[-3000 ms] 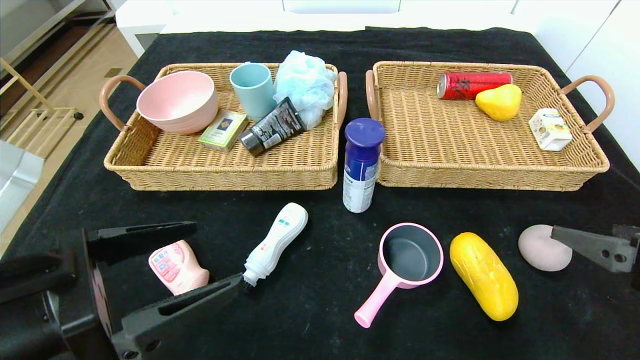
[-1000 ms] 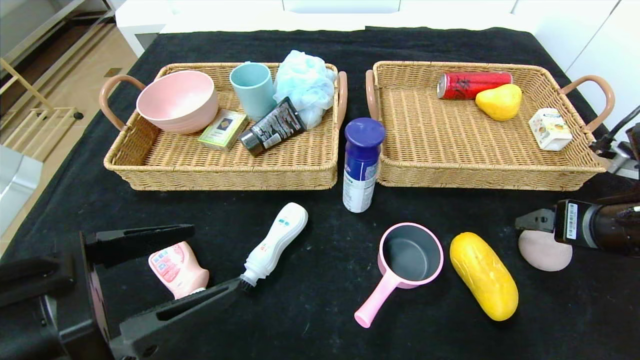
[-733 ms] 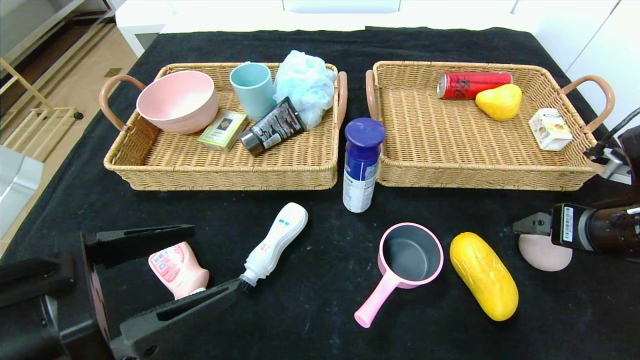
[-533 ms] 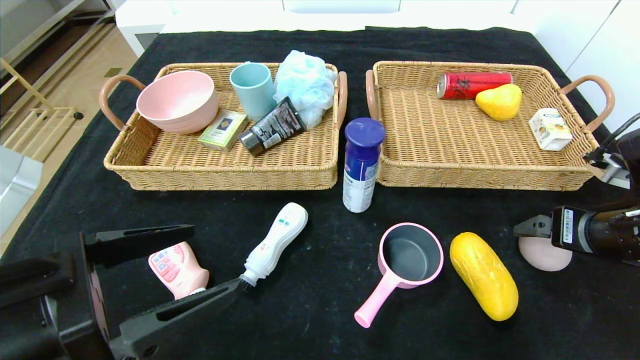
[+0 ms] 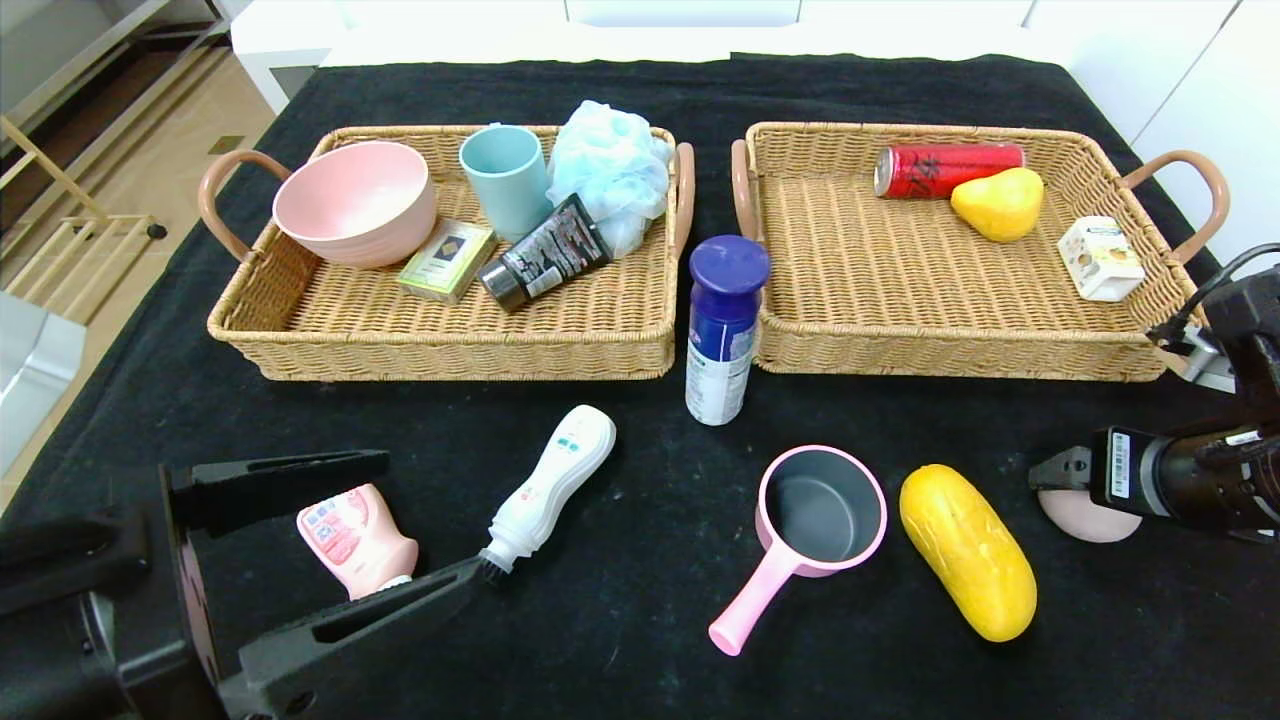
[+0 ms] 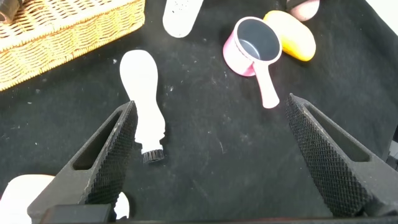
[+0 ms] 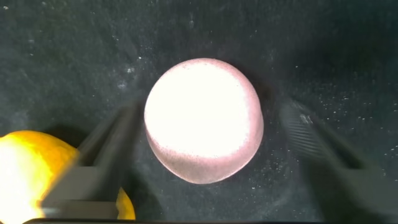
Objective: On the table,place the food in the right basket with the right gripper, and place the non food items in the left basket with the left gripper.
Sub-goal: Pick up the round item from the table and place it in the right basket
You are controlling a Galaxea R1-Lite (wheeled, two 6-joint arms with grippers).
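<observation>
My right gripper is open and low over the grey-pink egg-shaped lump at the table's front right. In the right wrist view its fingers stand on either side of the lump, apart from it. The long yellow fruit, pink saucepan and white-and-blue can stand on the black cloth. My left gripper is open at the front left, its fingers flanking the pink bottle, with the brush-tipped bottle at its tip. The left basket and right basket stand behind.
The left basket holds a pink bowl, blue cup, blue mesh sponge, black tube and small box. The right basket holds a red can, yellow pear and small white carton. The table's right edge is close to my right arm.
My right gripper has swung in from the right, turned over the egg-shaped lump and come down around it. The left gripper and all the objects have stayed put.
</observation>
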